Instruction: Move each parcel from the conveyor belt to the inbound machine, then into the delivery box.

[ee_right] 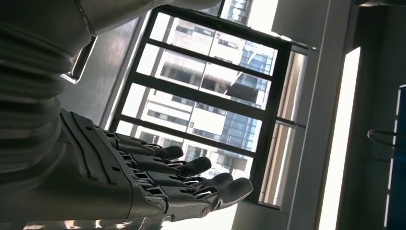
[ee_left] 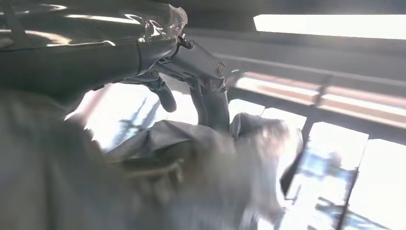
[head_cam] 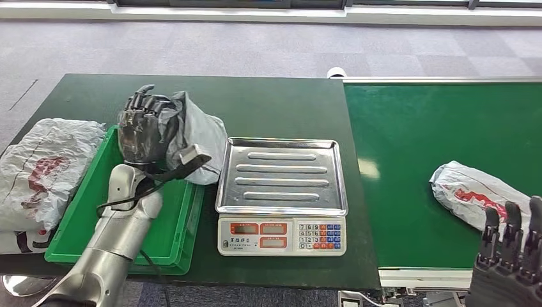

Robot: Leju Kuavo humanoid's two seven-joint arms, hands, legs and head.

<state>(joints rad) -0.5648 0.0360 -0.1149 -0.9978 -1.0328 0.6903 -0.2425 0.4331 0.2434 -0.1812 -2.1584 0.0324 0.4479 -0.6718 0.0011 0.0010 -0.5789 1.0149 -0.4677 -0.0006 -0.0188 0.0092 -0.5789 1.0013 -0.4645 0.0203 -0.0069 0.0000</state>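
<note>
Placement into the green delivery box looked like the step in hand: the left hand was clenched around a grey parcel, holding it above the box's far right corner, just beside the inbound machine, whose steel tray sat bare. To do this well, the hand would probably need to carry the parcel further over the box's open middle before letting go, since much of the soft bag hung over the rim toward the machine and could slump outside. Lowering it close to the box floor before releasing should keep it from flopping over the wall.

A second parcel, white with red print, lay on the green conveyor belt, near the right hand, which was released, fingers straight and apart, grasping nothing.

Box and machine stood on a dark green desk, with the belt butted against its right side. Another white printed bag lay just left of the box. Grey carpet tiles covered the floor beyond, and the right wrist view showed large windows facing tall buildings.
</note>
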